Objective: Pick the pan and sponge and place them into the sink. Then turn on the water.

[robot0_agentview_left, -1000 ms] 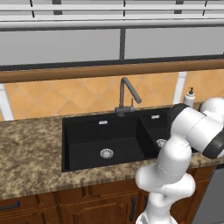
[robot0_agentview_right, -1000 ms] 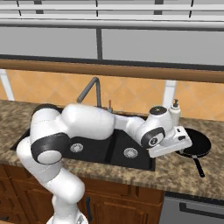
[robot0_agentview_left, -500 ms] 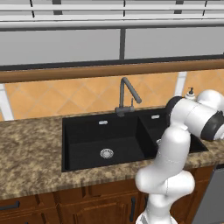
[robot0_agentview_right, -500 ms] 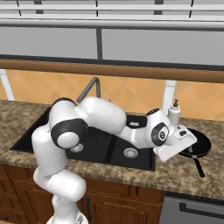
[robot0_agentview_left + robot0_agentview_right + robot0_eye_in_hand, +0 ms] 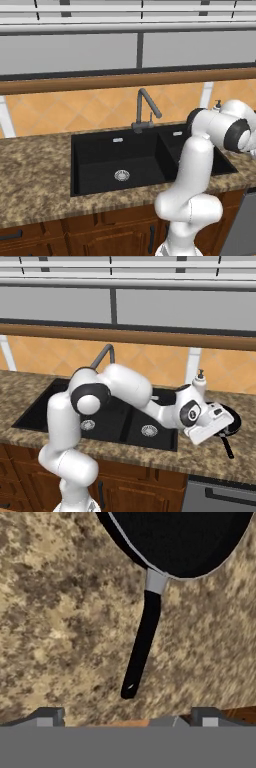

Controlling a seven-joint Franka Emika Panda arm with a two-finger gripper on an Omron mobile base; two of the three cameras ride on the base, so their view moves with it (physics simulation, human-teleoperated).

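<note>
- Nearest the hand camera, the gripper (image 5: 128, 718) is hanging over the granite counter (image 5: 55, 612) with its jaws spread wide and nothing between them. The two dark fingertips (image 5: 49, 716) sit well apart at the bottom of the view.
- Just beyond the tips is the pan's black handle (image 5: 141, 646), lying flat on the stone and running up to the grey neck where it joins the pan (image 5: 182, 539).
- What's changed: over the last second the arm has stretched further right, and the hand (image 5: 209, 425) is now sitting right over the handle end of the pan (image 5: 231, 420) rather than short of it. So I'd say it's lining up for a handle grab, no contact yet.
- The pan is still on the counter to the right of the sink (image 5: 60, 403), beside a soap bottle (image 5: 199, 384).
- Further back, both basins of the sink (image 5: 100, 165) hold nothing and the faucet (image 5: 145, 110) isn't running.
- Can't spot the sponge anywhere.
</note>
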